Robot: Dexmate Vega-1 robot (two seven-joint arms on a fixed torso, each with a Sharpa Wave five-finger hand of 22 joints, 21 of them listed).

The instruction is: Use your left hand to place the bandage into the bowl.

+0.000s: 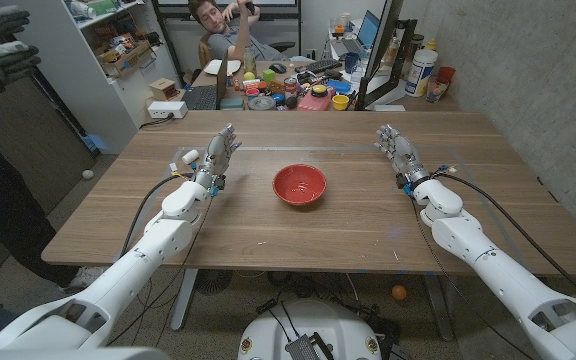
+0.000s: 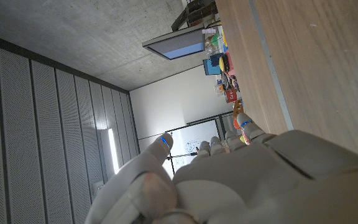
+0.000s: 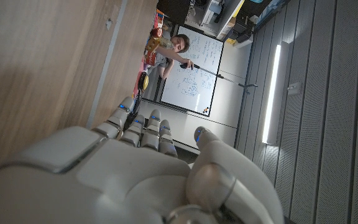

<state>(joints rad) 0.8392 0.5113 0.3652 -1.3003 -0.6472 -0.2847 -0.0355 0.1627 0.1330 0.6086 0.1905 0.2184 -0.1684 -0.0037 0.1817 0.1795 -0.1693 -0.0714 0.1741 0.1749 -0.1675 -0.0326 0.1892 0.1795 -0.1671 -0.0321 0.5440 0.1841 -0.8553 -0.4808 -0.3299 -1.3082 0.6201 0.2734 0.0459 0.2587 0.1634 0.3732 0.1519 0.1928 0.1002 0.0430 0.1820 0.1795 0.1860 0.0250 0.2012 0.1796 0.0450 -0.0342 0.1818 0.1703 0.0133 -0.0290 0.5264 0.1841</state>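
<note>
While the left hand (image 1: 218,155) stands above the table (image 1: 368,230) with its fingers apart and reaching away from the robot, it holds nothing. Just beside it, on the outer side toward the table's left edge, lies a small white roll (image 1: 189,157), judged to be the bandage; whether the hand touches it cannot be told. Its long axis is too small to read. The red bowl (image 1: 299,184) sits at the table's middle, on the hand's inner side, well apart from the roll. So the hand stands between roll and bowl: the reach goes outward first, the carry then back across. The right hand (image 1: 396,152) is also spread and holds nothing, and it stands far across the table beyond the bowl, so the left is plainly nearer. A person (image 1: 223,35) sits behind the table.
</note>
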